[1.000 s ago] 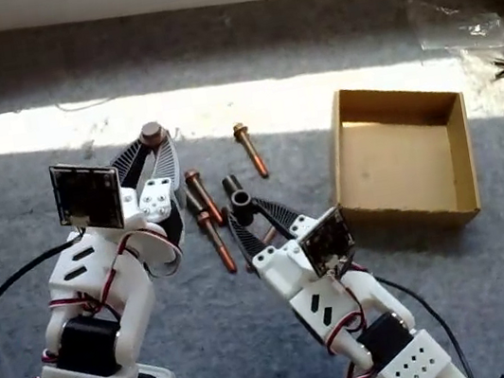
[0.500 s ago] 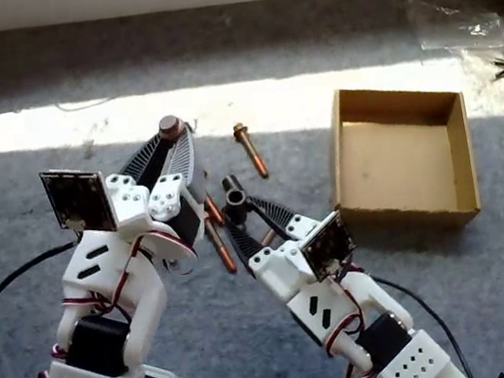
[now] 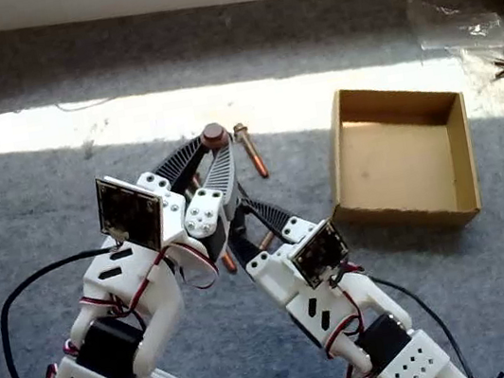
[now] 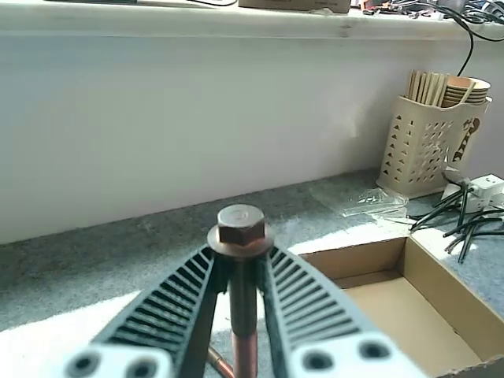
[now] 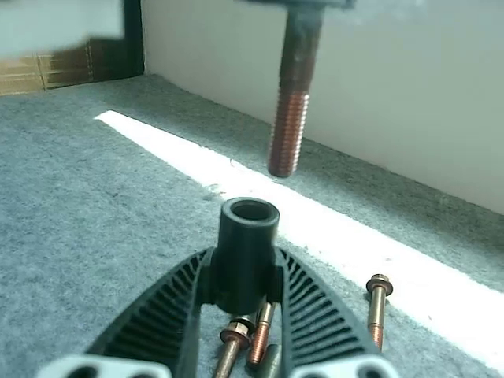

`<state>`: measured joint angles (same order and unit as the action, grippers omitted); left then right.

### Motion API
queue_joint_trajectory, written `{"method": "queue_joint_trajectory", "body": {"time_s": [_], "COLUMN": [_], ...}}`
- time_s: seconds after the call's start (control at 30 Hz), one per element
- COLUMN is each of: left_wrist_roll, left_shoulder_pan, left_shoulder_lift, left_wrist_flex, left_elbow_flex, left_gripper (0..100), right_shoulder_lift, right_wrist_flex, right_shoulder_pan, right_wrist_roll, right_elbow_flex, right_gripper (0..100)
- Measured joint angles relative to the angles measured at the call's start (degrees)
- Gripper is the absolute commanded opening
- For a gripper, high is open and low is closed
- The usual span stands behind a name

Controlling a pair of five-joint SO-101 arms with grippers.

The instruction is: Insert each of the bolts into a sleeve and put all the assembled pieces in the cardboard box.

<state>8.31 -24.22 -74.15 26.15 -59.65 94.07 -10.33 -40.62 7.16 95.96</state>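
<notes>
The cardboard box holds no assembled piece, so all the boxing is left; the first joining looks to be in hand. The left hand is closed on a coppery bolt, its flanged hexagonal head above the ribbed black jaws. The threaded tip hangs just above the right hand, not yet entered. That hand is clamped around a matte black tubular sleeve, mouth upward. Beneath and beyond it, loose bolts lie on the grey, felt-like desk; I cannot tell how many sleeves remain.
</notes>
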Motion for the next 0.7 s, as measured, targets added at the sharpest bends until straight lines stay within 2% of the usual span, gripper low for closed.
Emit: {"method": "queue_joint_trajectory", "body": {"time_s": [0.2,0.37,0.53,0.7], "left_wrist_roll": [0.0,0.0,0.0,0.0], "left_shoulder_pan": [-0.2,-0.2,0.0,-1.8], "left_shoulder_lift": [-0.1,-5.5,-10.5,-10.8], "left_wrist_flex": [0.0,0.4,5.1,5.7], "left_elbow_flex": [0.0,0.0,0.0,0.0], "left_gripper": [0,0,0,0], "right_shoulder_lift": [0.0,0.0,0.0,0.0], "right_wrist_flex": [-0.3,-0.3,-0.3,-0.3], "right_shoulder_pan": [0.0,0.0,0.0,0.0], "right_wrist_roll": [0.2,0.2,0.2,0.2], "right_elbow_flex": [0.0,0.0,0.0,0.0], "right_gripper": [0.5,0.5,0.5,0.5]}}
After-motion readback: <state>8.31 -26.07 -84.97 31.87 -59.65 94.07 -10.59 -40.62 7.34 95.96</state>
